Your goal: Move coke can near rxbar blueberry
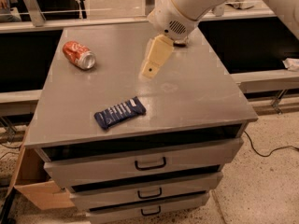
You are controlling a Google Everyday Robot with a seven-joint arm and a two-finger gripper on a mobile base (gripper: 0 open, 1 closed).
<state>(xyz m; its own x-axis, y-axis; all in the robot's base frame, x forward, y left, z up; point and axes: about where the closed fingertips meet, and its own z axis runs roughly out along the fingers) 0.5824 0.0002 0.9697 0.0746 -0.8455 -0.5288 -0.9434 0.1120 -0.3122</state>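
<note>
Coke can (pixel 79 55): lies on its side at the far-left part of the surface (pixel 201 94), well apart from the rxbar blueberry (pixel 120 112).
Can's axis: its long axis runs diagonally from far left to near right, and the silver end faces near right, towards the camera.
Can's make: a red-orange metal cylinder with white lettering and a shiny rim.
Rxbar blueberry: lies flat near the front edge, left of centre. Its long axis is tilted, with the left end nearer the front and the right end farther back.
Bar's make: a dark blue, slightly crinkled wrapper with white lines of print.
Between them: a stretch of bare grey surface, smooth with a dull sheen.
Gripper (pixel 151 68): a tan, blocky piece that hangs over the middle of the surface, to the right of the can and beyond the bar, touching neither. Whether it is spread or closed, I cannot tell.
Arm (pixel 187 6): a thick, white, rounded casing with a small vent grille. It reaches in from the upper right and covers part of the far edge.
Drawers (pixel 149 164): three grey fronts below the surface, each with a dark handle.
Cardboard box (pixel 35 190): brown, on the floor at the left corner.
Cable (pixel 268 150): dark, lying on the speckled floor to the right.
</note>
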